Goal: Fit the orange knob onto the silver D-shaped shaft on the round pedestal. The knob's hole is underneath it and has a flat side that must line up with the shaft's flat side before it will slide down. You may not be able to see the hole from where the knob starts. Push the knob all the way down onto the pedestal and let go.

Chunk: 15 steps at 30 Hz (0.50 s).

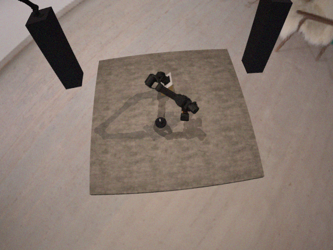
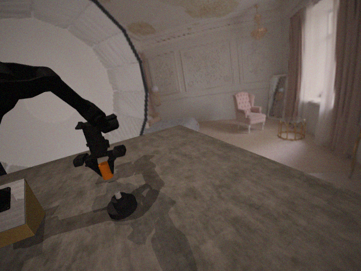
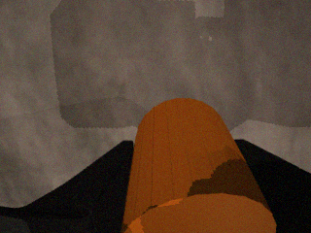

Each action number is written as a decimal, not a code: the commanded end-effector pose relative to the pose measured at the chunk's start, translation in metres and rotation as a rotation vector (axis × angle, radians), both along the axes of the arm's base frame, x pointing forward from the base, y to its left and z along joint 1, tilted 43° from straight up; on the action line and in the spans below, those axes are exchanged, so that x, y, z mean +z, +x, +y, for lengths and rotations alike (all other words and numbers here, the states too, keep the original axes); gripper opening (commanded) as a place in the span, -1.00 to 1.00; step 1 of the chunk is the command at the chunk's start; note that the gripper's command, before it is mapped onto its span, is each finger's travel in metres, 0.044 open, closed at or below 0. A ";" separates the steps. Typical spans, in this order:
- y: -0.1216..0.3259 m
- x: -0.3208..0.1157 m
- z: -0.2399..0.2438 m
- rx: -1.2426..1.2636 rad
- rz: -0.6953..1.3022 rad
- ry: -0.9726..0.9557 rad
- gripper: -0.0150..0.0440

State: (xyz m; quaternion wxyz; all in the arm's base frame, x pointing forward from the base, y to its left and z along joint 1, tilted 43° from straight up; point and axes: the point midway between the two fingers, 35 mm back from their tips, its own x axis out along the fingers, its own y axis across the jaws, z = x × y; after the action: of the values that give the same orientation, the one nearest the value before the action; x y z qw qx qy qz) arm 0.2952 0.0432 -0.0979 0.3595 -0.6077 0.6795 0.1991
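The pincer is closed on the knob, lower left of the exterior frame. Maintain grip; lift straight, clearing the shaft before traversing.

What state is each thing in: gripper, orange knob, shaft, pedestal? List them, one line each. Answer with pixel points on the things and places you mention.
Gripper (image 1: 184, 112) (image 2: 106, 171) (image 3: 183, 150): shut on the orange knob.
Orange knob (image 2: 105, 170) (image 3: 182, 155): held between the fingers, off the shaft.
Silver shaft (image 1: 160, 120) (image 2: 118, 195): bare, sticking up from the pedestal.
Round pedestal (image 1: 161, 123) (image 2: 128, 204): on the table top, knob not fitted.
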 end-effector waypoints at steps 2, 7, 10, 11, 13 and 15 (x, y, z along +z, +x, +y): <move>0.005 0.012 0.014 -0.002 -0.010 0.011 -0.49; 0.006 0.023 0.025 -0.002 -0.010 0.012 -0.49; 0.006 0.029 0.032 -0.002 -0.010 0.013 -0.49; 0.007 0.031 0.034 -0.002 -0.010 0.013 -0.49; 0.007 0.036 0.038 -0.002 -0.010 0.013 -0.49; 0.007 0.040 0.043 -0.002 -0.010 0.014 -0.49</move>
State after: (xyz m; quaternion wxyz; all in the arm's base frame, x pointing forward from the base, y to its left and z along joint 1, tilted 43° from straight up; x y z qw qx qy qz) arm 0.2997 0.0761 -0.0671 0.3611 -0.6074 0.6785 0.2007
